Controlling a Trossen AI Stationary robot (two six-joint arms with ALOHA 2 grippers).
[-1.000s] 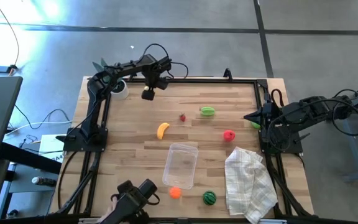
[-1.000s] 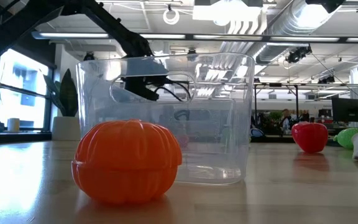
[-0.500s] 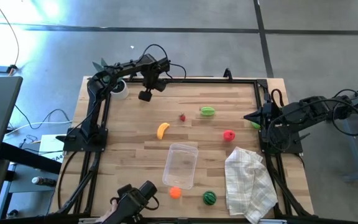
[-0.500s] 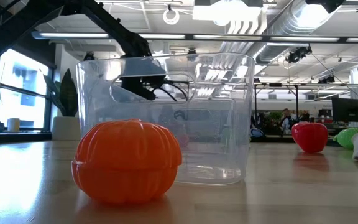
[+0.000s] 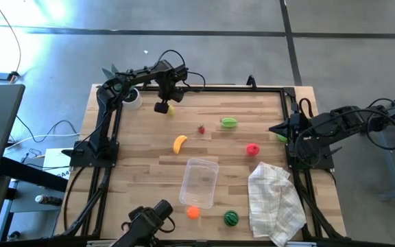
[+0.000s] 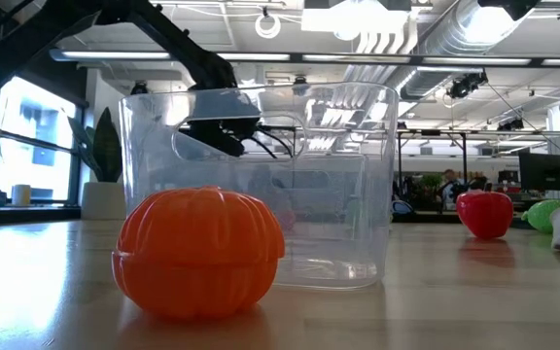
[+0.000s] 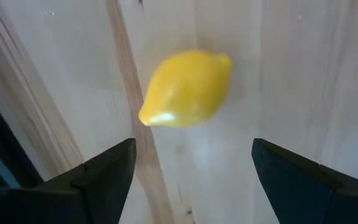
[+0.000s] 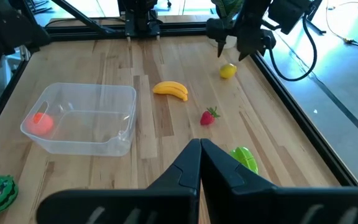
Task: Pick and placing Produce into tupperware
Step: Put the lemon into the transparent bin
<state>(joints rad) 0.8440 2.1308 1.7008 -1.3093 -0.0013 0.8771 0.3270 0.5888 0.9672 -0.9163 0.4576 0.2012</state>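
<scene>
The left gripper [image 5: 162,106] hangs spread wide and empty just above the lemon [image 7: 187,89], which lies on the table [image 5: 142,147] near the far-left corner, well apart from the tupperware [image 5: 199,182]. The banana [image 5: 179,143] lies between lemon and tupperware. The pumpkin [image 5: 193,212] sits just beside the tupperware's near end. The right gripper [image 8: 199,162] waits clenched and empty beyond the tupperware's right side.

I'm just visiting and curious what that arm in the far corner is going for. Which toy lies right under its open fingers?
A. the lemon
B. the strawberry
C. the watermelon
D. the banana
A: the left wrist view shows the yellow lemon lying on the wood between the left arm's open fingers, and from above it peeks out beside them.
</scene>
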